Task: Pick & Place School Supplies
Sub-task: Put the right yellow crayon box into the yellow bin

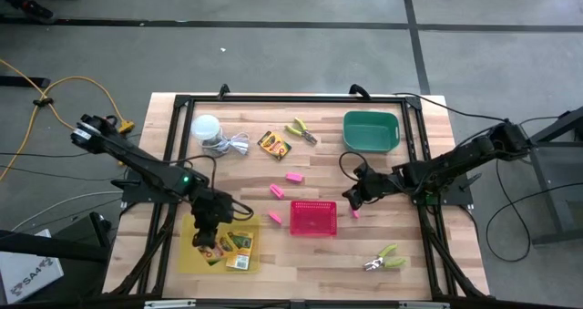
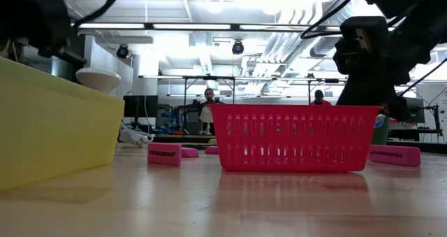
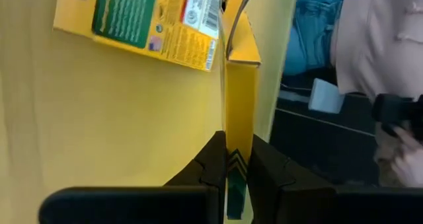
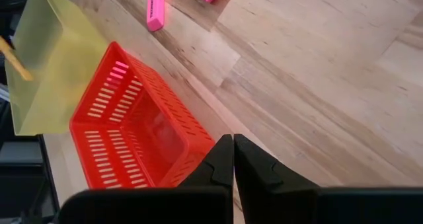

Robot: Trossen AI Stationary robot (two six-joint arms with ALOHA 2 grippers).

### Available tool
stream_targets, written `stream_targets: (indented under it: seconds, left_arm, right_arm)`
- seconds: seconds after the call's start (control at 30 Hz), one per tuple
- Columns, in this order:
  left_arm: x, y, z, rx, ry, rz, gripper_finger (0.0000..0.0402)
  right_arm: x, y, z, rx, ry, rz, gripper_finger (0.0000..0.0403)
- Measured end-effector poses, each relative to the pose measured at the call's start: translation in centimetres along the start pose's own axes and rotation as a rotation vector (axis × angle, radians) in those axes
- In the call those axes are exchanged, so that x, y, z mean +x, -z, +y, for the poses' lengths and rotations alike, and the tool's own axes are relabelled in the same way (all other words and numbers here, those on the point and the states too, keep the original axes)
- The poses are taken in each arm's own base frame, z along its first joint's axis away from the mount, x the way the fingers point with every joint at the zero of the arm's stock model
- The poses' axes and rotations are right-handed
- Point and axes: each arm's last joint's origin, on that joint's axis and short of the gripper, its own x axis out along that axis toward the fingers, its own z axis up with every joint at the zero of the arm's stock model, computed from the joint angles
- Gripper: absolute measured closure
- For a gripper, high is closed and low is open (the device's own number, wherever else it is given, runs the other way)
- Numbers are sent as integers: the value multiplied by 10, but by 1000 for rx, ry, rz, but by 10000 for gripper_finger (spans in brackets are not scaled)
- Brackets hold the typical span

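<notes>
Nearest the left wrist cam: left gripper (image 3: 231, 174), fingers pinching a thin yellow crayon box (image 3: 239, 112) edge-on, over the yellow tray (image 1: 187, 254) at 7 o'clock of the table. A second crayon box (image 3: 158, 19) lies flat in that tray. Risk: the pinched box is held by a narrow edge, so it may twist or land standing on the other box when let go.

Right gripper (image 1: 355, 195) hangs at 3 o'clock, fingers pressed together, nothing seen between them, just beside the pink tray (image 1: 312, 218). A pink eraser (image 1: 355, 214) lies on the table close below it; a shut tool descending could nudge it away or clip the tray wall.

Still loose: erasers at centre (image 1: 292, 176), pliers (image 1: 384, 257) at 5 o'clock, another crayon box (image 1: 273, 144) at 12 o'clock.
</notes>
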Motion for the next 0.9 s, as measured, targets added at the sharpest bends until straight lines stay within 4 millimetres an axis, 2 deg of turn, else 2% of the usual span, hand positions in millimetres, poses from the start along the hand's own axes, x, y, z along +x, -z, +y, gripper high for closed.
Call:
stream_targets:
  seconds: [0.3, 0.9]
  left_arm:
    - [16, 16, 35, -117, -29, -7, 370]
    - [17, 16, 35, -179, -19, -24, 338]
  right_arm:
    - [0, -1, 1, 2, -11, -6, 401]
    - [0, -1, 1, 0, -11, -6, 401]
